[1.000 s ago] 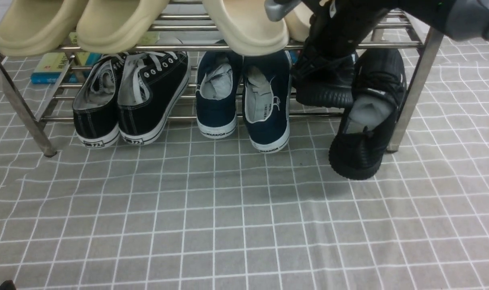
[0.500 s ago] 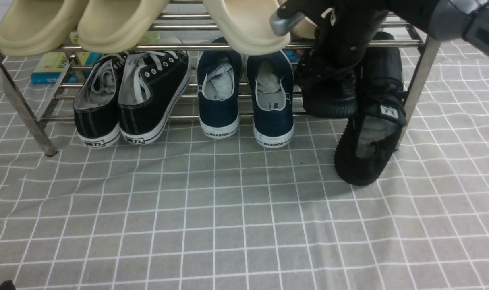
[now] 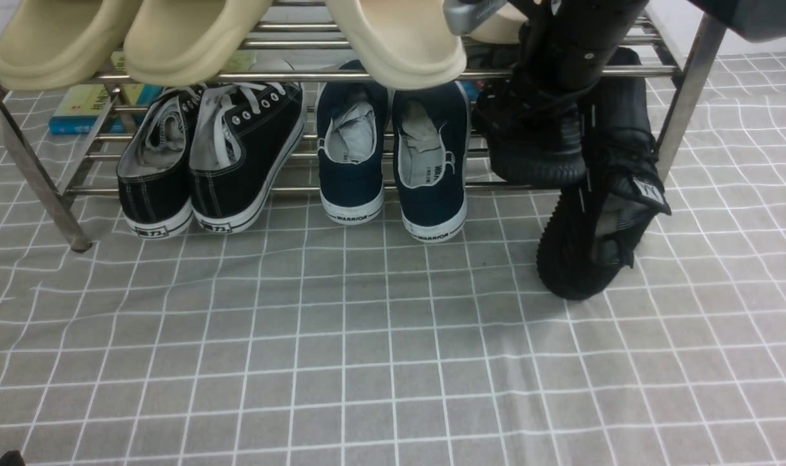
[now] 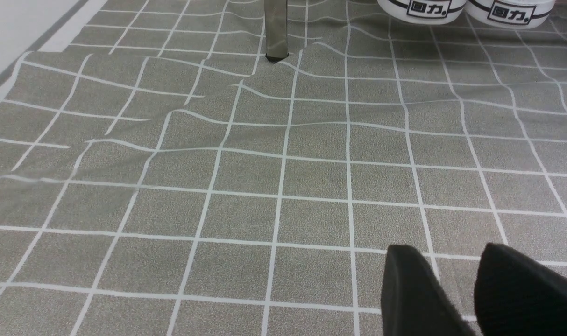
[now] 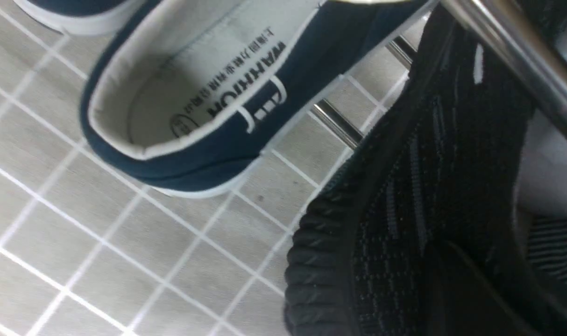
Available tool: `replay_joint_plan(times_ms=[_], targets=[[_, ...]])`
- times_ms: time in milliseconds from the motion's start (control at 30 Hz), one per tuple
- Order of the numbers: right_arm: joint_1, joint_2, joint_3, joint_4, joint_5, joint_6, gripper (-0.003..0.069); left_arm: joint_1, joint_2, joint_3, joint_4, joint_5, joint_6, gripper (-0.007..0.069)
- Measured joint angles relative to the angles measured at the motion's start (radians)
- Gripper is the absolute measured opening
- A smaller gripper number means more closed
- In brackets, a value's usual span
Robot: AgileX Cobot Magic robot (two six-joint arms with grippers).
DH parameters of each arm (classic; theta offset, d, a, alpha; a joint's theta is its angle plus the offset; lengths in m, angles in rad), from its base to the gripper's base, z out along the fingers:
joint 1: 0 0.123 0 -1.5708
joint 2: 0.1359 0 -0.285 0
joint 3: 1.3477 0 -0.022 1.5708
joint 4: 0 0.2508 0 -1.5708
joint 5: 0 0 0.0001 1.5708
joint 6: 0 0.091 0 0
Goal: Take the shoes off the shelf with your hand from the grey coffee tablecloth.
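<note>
**Front view.** The shelf stands at the far side of the grey coffee tablecloth. The shoes, 2 black mesh runners, are at the right end of its lower tier. 1 lies on the rods. The other tips steeply off the near edge, heel on the cloth, toe up by the upper rail.

The right gripper reaches down onto them from the upper right, jaws almost closed on the pair's uppers. The exact pinch is lost, black on black.

To the left are 2 navy slip-ons and 2 black canvas sneakers. Beige slippers line the upper tier.

**Left wrist view.** The left gripper hangs over the cloth, fingers parted, holding nothing.
</note>
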Motion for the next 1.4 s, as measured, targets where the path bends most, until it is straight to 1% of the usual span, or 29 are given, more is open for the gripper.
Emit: replay_joint_plan(times_ms=[100, 367, 700, 967, 1233, 1300, 1400], targets=[[0.000, -0.009, 0.016, 0.015, 0.000, 0.018, 0.0044, 0.000, 0.000, 0.000, 0.000, 0.000, 0.000, 0.0240], [0.000, -0.040, 0.156, 0.021, -0.036, 0.109, 0.0043, 0.000, 0.000, 0.000, 0.000, 0.000, 0.000, 0.0240], [-0.001, -0.064, 0.276, 0.086, -0.035, 0.233, 0.0042, 0.000, 0.000, 0.000, 0.000, 0.000, 0.000, 0.0240], [-0.001, -0.113, 0.346, 0.100, -0.020, 0.269, 0.0042, 0.000, 0.000, 0.000, 0.002, 0.000, 0.000, 0.0240], [-0.001, -0.216, 0.383, 0.159, 0.000, 0.330, 0.0042, 0.000, 0.000, 0.000, 0.005, 0.000, 0.000, 0.0240], [0.008, -0.247, 0.440, 0.181, 0.000, 0.339, 0.0042, 0.000, 0.000, 0.000, 0.008, 0.000, 0.000, 0.0240], [0.025, -0.279, 0.505, 0.178, 0.002, 0.362, 0.0042, 0.000, 0.000, 0.000, 0.019, 0.000, 0.000, 0.0240]])
